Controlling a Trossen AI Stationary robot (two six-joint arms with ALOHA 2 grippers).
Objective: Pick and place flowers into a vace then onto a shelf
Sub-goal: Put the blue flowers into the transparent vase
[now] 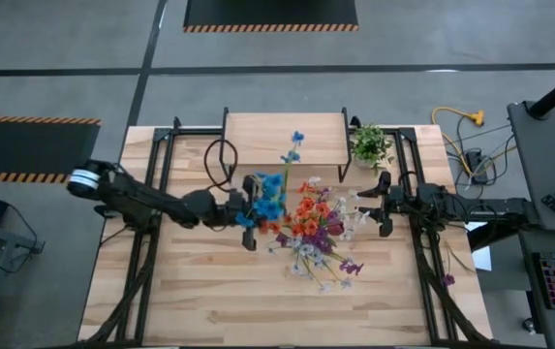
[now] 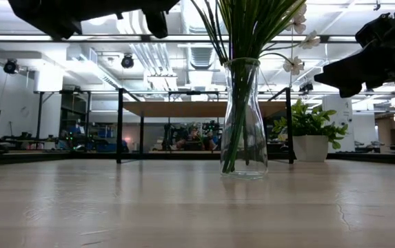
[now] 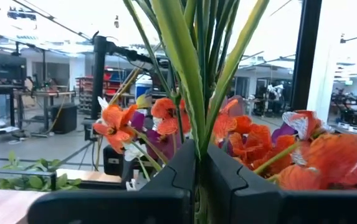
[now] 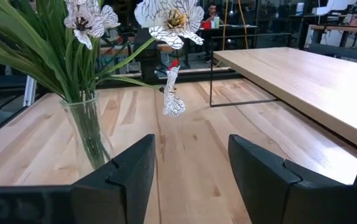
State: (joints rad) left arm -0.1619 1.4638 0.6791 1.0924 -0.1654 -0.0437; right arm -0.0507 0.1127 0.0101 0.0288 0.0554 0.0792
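Vase upright near the table's middle, clear glass, packed with green stems. Flowers fan out above its mouth — orange and red at the centre, blue toward the left arm, purple and white toward the near edge and the right arm. One blue bloom reaches toward the shelf.

Left gripper is raised above table height, just beside the bouquet on its left side. Its fingers are clamped shut on a bundle of flower stems — the left wrist view shows green stalks rising straight out from between the two dark pads, orange blossoms close behind.

Right gripper hangs on the bouquet's right side, near but apart from it, also off the tabletop. Its fingers stand moderately apart with nothing between them; the vase and white blossoms sit ahead of it.

Shelf at the far edge of the table, light-wood top on thin black legs, bare on top. A potted plant in a white pot stands just beside its right end.

No readable brand, label or writing on any of these.
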